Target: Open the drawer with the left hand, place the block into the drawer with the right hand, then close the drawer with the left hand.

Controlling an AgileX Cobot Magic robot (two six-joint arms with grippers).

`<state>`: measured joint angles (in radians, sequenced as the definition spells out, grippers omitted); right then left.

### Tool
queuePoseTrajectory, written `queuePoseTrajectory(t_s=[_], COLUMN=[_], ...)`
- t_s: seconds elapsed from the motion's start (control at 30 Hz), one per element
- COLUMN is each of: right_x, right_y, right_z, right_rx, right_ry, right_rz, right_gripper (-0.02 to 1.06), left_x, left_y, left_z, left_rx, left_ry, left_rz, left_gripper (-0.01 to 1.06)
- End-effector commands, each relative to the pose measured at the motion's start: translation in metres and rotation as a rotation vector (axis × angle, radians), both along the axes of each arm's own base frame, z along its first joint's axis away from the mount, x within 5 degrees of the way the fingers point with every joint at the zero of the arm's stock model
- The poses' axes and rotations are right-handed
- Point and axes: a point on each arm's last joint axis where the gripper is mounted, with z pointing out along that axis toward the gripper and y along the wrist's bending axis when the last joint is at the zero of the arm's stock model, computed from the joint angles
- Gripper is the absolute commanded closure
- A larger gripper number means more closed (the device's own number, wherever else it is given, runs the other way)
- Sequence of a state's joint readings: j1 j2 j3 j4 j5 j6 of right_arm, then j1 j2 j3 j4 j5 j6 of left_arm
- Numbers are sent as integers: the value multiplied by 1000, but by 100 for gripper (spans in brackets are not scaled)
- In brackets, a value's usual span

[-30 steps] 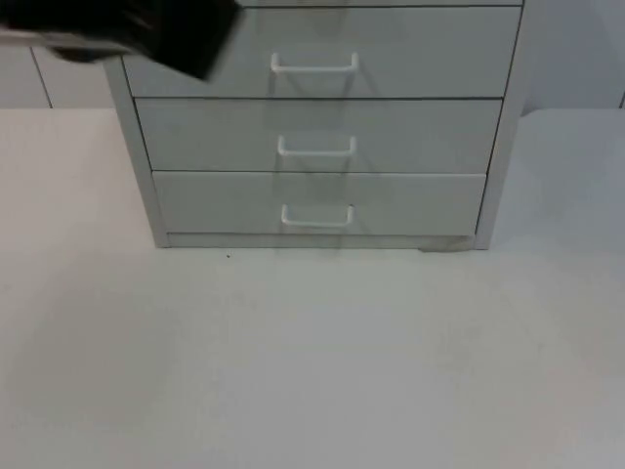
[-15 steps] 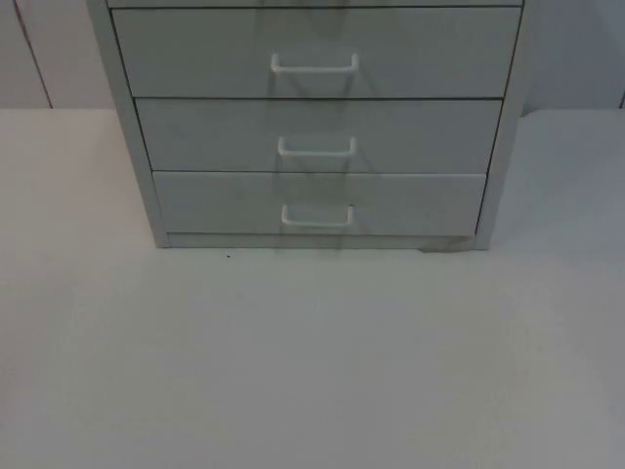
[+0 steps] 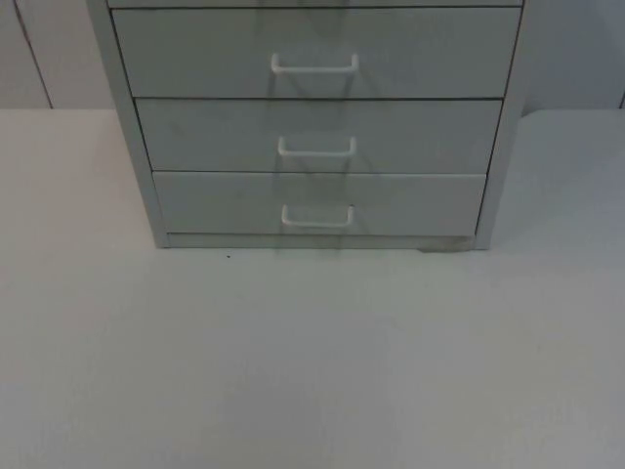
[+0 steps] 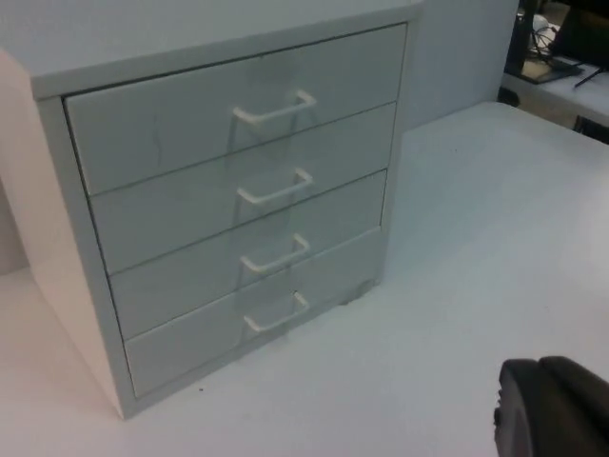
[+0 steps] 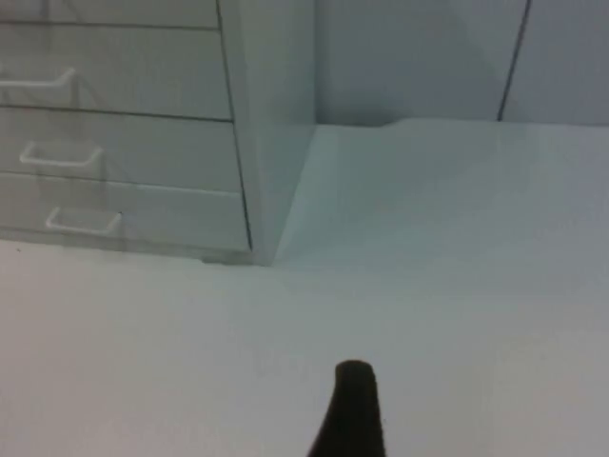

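A grey drawer cabinet (image 3: pixel 317 127) with 4 shut drawers is seen on the white table (image 3: pixel 312 362). Left gripper (image 4: pixel 552 405) is shut and right gripper (image 5: pixel 350 405) jaw state cannot be told.

One drawer cabinet (image 4: pixel 228 200) on one white counter (image 3: pixel 312 362). Four drawers in it, counted in the left wrist view, all shut flush: top drawer (image 4: pixel 181 124), second drawer (image 4: pixel 190 205), third drawer (image 4: pixel 200 276), bottom drawer (image 4: pixel 190 338). Four white handles, one per drawer. Top view takes in three drawer fronts and three handles. Right wrist view: three handles. One black claw tip in each wrist view: left claw (image 4: pixel 552 409), right claw (image 5: pixel 352 409).
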<state>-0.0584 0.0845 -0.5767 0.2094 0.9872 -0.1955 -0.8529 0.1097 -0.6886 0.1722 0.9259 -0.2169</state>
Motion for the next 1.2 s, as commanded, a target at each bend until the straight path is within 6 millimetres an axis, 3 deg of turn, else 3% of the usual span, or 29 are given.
queuePoseTrajectory(t_s=[0.0,0.17,0.3,0.7,1.17], right_x=[-5,-16,-11,-11,-11], right_y=[-3,-4,-8,-11,-15], right_z=[-7,-13,-26,-26,-26], right_rx=[-14,-18,-29,-16,-34], right_ry=[14,29,82,86,85], right_rz=[-30,-54,-82,-132,-175], right_gripper=[40,40,40,40,40], left_x=[-6,-16,-15,-8,-8], left_y=[5,19,20,10,10], left_z=[-5,-11,-15,-36,-37], left_rx=[-4,-16,16,68,72], left_ry=[13,-7,19,83,86], left_rz=[-1,16,27,14,15], left_gripper=[105,105,105,105,105])
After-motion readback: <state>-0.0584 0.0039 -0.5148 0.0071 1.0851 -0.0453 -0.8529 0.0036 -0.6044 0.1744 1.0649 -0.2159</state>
